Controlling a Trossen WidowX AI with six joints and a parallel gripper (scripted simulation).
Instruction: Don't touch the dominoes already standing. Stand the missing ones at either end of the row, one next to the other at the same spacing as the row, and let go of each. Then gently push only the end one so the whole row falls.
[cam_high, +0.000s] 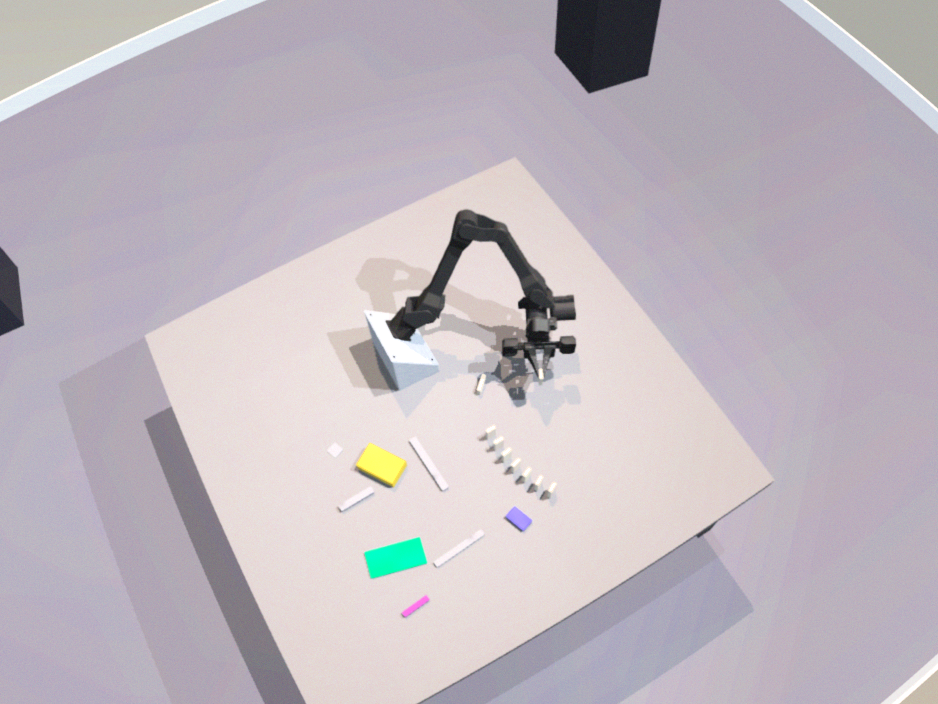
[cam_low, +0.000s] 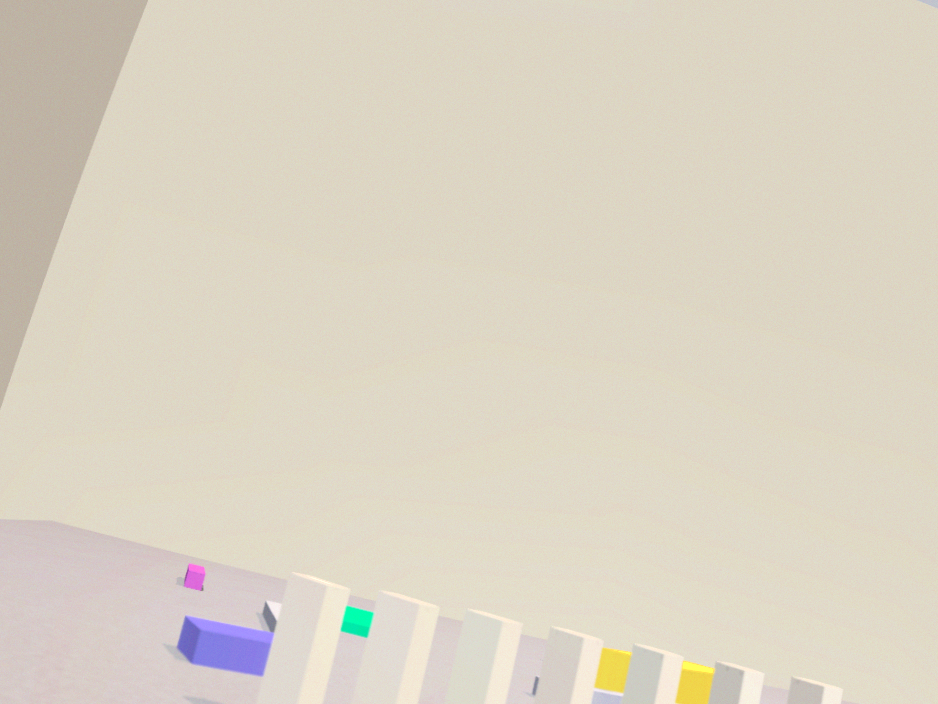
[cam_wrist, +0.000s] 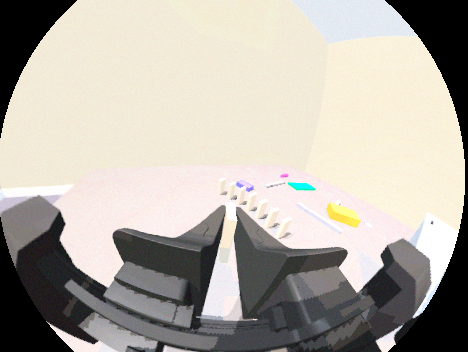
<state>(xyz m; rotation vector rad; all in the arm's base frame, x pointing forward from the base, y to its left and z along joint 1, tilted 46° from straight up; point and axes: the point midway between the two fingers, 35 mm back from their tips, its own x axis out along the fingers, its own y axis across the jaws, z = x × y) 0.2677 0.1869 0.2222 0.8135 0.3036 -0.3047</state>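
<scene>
My gripper (cam_high: 540, 371) (cam_wrist: 229, 211) is shut on a cream domino (cam_high: 540, 375) (cam_wrist: 228, 232), held above the table, off the near end of the row in the wrist view. Several cream dominoes stand upright in a slightly curved row; the end one nearest the arm (cam_high: 490, 433) (cam_wrist: 284, 227) and the far end one (cam_high: 550, 490) (cam_low: 306, 644) (cam_wrist: 222, 186) show in the views. Another cream domino (cam_high: 481, 384) lies on the table between the arm's base and the gripper. The gripper is out of view in the exterior view, where the row's lower parts are cut off.
A purple block (cam_high: 519, 519) (cam_low: 227, 646) (cam_wrist: 245, 185) lies beside the row's far end. A yellow block (cam_high: 381, 465) (cam_wrist: 343, 215), a green plate (cam_high: 396, 558) (cam_wrist: 302, 186), a magenta bar (cam_high: 415, 607) (cam_low: 194, 577) and pale bars (cam_high: 428, 463) (cam_high: 458, 548) (cam_high: 356, 500) lie farther off.
</scene>
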